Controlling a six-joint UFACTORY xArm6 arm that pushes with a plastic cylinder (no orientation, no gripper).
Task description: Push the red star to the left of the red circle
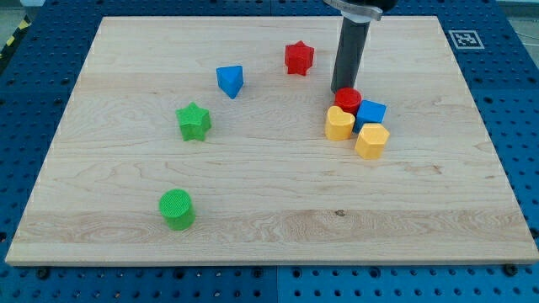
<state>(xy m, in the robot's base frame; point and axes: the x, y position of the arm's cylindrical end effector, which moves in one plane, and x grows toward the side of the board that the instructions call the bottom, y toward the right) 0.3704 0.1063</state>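
Observation:
The red star (298,58) lies near the view's top, a little right of centre. The red circle (349,98) lies lower and to the right, in a tight cluster with other blocks. My tip (343,87) comes down from the view's top and stands at the red circle's upper left edge, touching or nearly touching it. The tip is to the lower right of the red star, apart from it.
A blue cube (371,112), a yellow heart-like block (338,124) and a yellow hexagon (371,140) crowd the red circle. A blue triangle-like block (230,81), a green star (194,121) and a green circle (177,209) lie to the left on the wooden board (269,244).

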